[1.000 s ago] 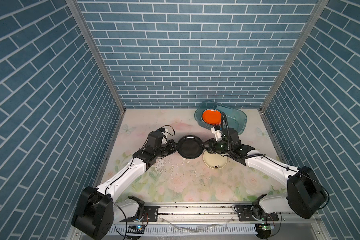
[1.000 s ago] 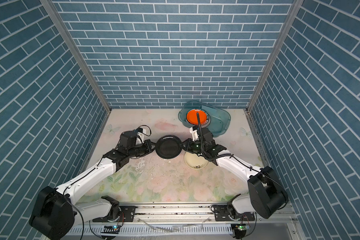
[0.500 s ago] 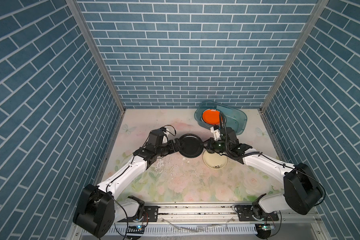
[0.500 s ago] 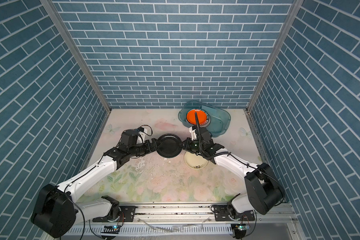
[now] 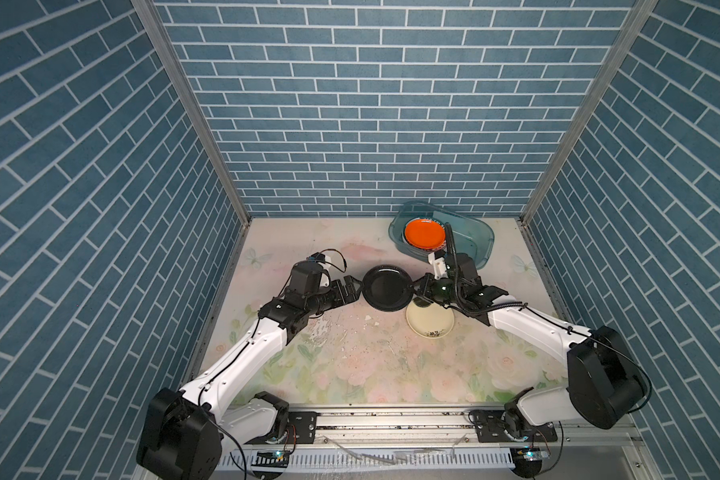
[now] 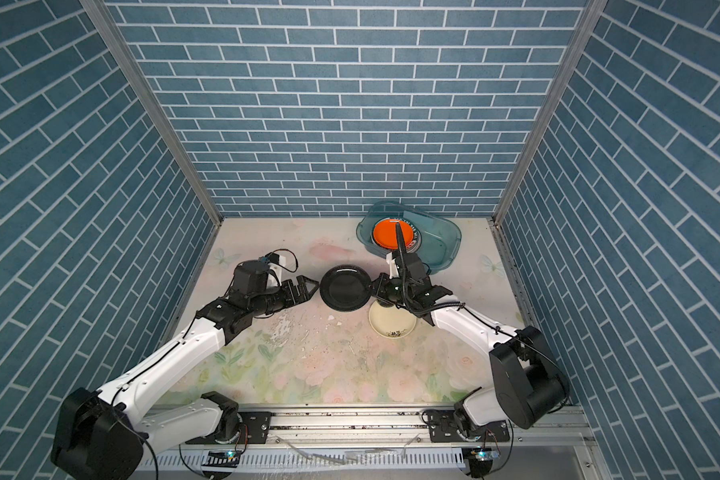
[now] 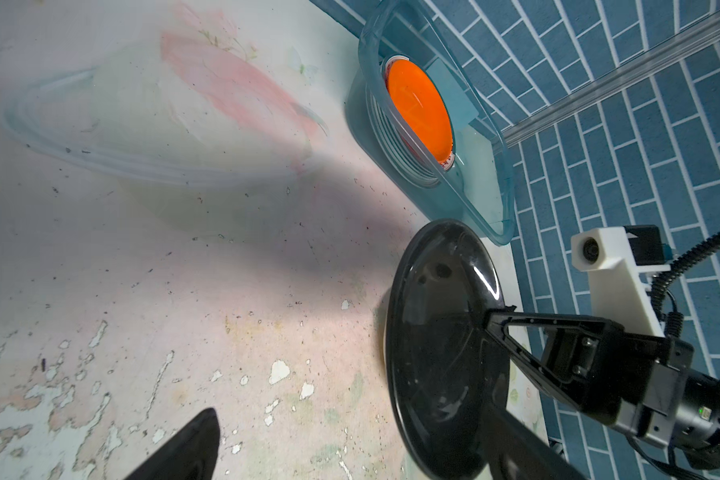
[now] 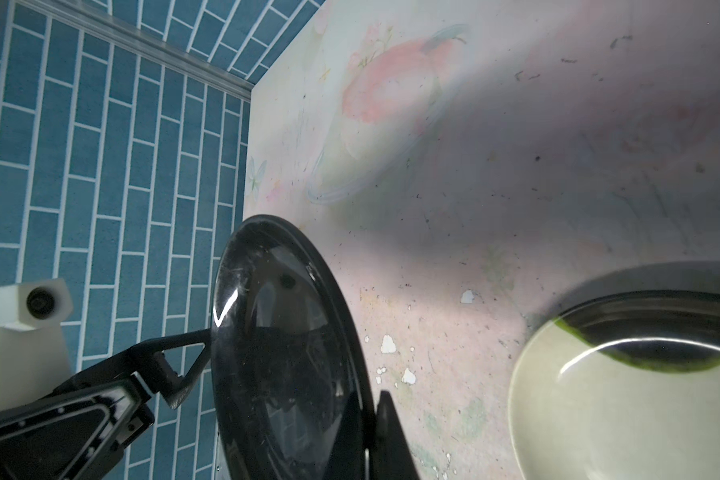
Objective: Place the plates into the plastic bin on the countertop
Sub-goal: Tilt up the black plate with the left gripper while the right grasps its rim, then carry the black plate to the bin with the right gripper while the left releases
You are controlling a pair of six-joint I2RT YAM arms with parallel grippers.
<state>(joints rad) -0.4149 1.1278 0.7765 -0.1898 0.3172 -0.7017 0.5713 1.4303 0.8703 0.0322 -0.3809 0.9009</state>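
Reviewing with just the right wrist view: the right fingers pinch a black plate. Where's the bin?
Observer: In both top views the bin sits near the back right corner of the countertop.
Operator: Anything in it?
Observer: An orange plate tops a stack at its left end.
Operator: Other plates outside it?
Observer: Besides the black plate, only the cream plate.

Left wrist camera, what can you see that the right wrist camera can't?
Only the left wrist view shows the plastic bin with the orange plate inside. Only the right wrist view plainly shows the cream plate. Both show the black plate, the right gripper pinching its rim, the open left gripper and the flowery countertop.
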